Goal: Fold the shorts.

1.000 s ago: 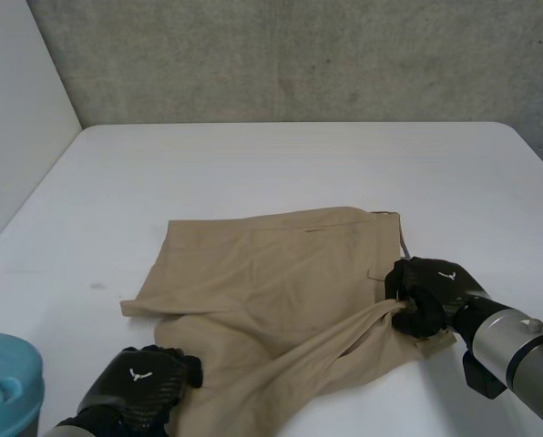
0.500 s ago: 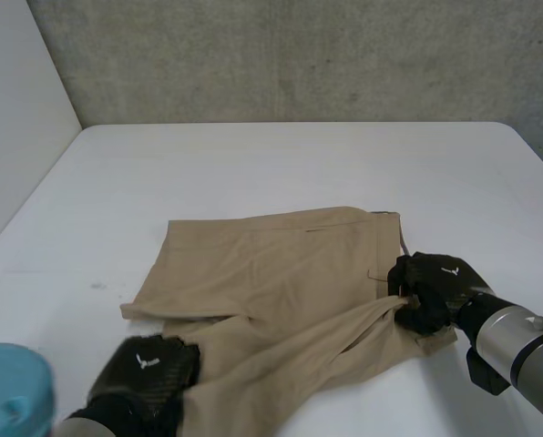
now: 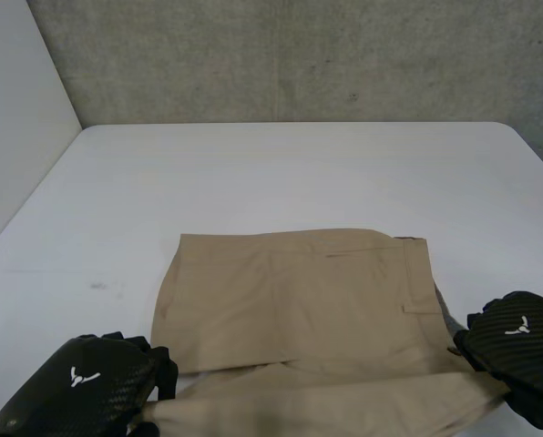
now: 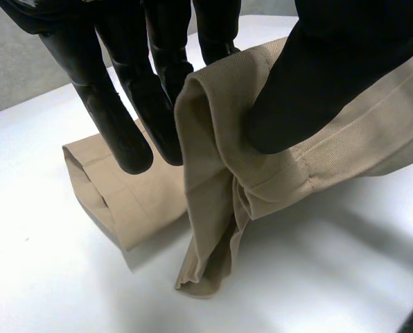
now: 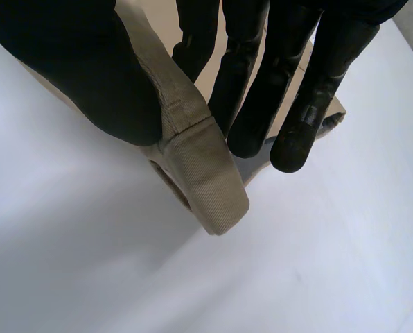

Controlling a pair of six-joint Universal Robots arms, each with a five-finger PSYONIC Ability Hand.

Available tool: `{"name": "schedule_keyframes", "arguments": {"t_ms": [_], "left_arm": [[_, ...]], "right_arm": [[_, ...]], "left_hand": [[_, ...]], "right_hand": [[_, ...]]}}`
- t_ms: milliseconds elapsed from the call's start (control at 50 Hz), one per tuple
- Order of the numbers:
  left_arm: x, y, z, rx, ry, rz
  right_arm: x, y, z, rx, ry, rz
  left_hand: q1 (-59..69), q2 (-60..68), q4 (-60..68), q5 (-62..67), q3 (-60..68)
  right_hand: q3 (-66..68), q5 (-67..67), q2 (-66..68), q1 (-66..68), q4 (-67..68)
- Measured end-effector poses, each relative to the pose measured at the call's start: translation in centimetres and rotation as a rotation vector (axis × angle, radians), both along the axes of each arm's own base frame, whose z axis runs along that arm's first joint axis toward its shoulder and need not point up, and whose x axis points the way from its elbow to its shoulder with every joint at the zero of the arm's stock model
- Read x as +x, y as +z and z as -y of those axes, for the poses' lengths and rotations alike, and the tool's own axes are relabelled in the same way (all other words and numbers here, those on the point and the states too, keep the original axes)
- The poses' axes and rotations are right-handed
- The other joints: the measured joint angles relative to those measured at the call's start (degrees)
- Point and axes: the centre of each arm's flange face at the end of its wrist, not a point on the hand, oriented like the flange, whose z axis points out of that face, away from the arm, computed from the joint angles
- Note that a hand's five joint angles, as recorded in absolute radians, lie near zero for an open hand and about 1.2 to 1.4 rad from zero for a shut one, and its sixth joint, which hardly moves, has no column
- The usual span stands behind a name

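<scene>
Two pinches held the khaki shorts (image 3: 299, 300) at this point. Your left robot hand (image 3: 76, 391) was at 7 o'clock of the garment, its thumb clamping a leg hem against straight fingers. Your right robot hand (image 3: 517, 346) was at 4 o'clock, its thumb nipping the waistband corner the same way. The shorts sat toward the 6 o'clock side of the white desk (image 3: 299, 164). Their far part lay flat, and the near strip was raised and drawn into a fairly straight band between your hands.

I judged the fold as begun but not laid. The lifted strip had yet to be carried toward 12 o'clock and set down over the flat part, and any further fold was still to come.

Against the frame a second earlier, the slack diagonal bunch running from your right robot hand had been pulled out taut. Both hands had come toward 6 o'clock, and the flat part had slid that way with them.
</scene>
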Motion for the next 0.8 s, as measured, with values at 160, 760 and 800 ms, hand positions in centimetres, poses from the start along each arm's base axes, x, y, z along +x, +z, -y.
{"name": "schedule_keyframes", "arguments": {"t_ms": [160, 760, 800], "left_arm": [[-0.1, -0.1, 1.7, 0.007, 0.042, -0.019], [-6.7, -8.8, 24.7, 0.024, 0.206, -0.005], [-7.0, -9.8, 25.9, 0.018, 0.223, 0.001]], "right_arm": [[0.2, 0.1, 0.9, 0.002, 0.040, 0.041], [7.8, -7.9, 18.2, -0.219, -0.007, 0.132], [8.5, -9.2, 19.0, -0.233, -0.003, 0.133]], "left_hand": [[0.00, 0.06, 0.00, 0.00, 0.01], [0.31, 0.14, 0.01, -0.02, 0.13], [0.31, 0.14, 0.02, 0.00, 0.22]], "right_hand": [[0.00, 0.00, 0.00, 0.00, 0.00], [-0.01, 0.30, 0.00, 0.00, 0.00], [0.00, 0.30, 0.00, 0.00, 0.00]]}}
